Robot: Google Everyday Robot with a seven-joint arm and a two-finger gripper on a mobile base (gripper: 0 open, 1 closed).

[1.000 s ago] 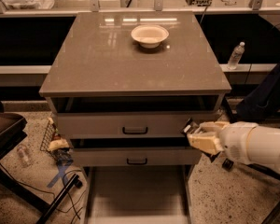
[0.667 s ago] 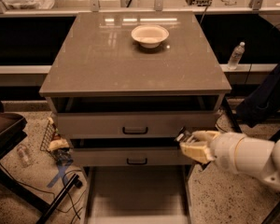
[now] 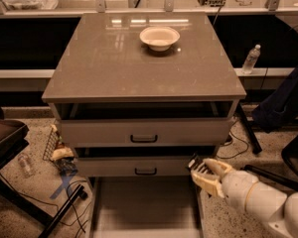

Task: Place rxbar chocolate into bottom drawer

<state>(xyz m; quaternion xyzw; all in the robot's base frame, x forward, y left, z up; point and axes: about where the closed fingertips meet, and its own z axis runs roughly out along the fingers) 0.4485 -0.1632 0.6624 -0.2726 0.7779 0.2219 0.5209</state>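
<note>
Lower now, the tool [image 3: 202, 173] at lower right seemingly pinches the rxbar chocolate [image 3: 193, 162] beside the open bottom drawer [image 3: 144, 205]; placing remains.

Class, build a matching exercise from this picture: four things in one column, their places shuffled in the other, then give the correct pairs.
Things
1. white bowl
2. gripper
3. bottom drawer
4. water bottle

Places
A. pulled out at the foot of the cabinet
B. off to the right of the cabinet
C. on the cabinet top, towards the back
D. by the right end of the middle drawer

Pairs: 1-C, 2-D, 3-A, 4-B
</note>
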